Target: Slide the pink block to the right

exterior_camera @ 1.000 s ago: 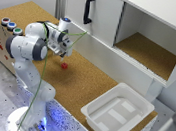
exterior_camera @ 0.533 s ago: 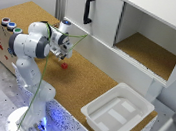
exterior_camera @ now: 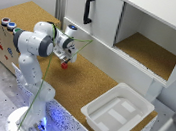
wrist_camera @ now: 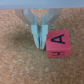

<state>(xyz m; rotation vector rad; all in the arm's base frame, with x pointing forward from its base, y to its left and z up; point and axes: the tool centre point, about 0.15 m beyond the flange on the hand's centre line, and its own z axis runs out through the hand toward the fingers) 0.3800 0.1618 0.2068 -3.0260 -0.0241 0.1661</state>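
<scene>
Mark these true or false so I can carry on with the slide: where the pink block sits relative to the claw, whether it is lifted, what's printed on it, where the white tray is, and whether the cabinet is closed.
1. The pink block lies beside the claw, not between its fingers. True.
2. The block is lifted off the cork surface. False: it rests on the cork.
3. The block's top face shows the letter A. True.
4. The white tray sits inside the cabinet. False: it sits on the cork in front of it.
5. The cabinet compartment is closed. False: it stands open.
</scene>
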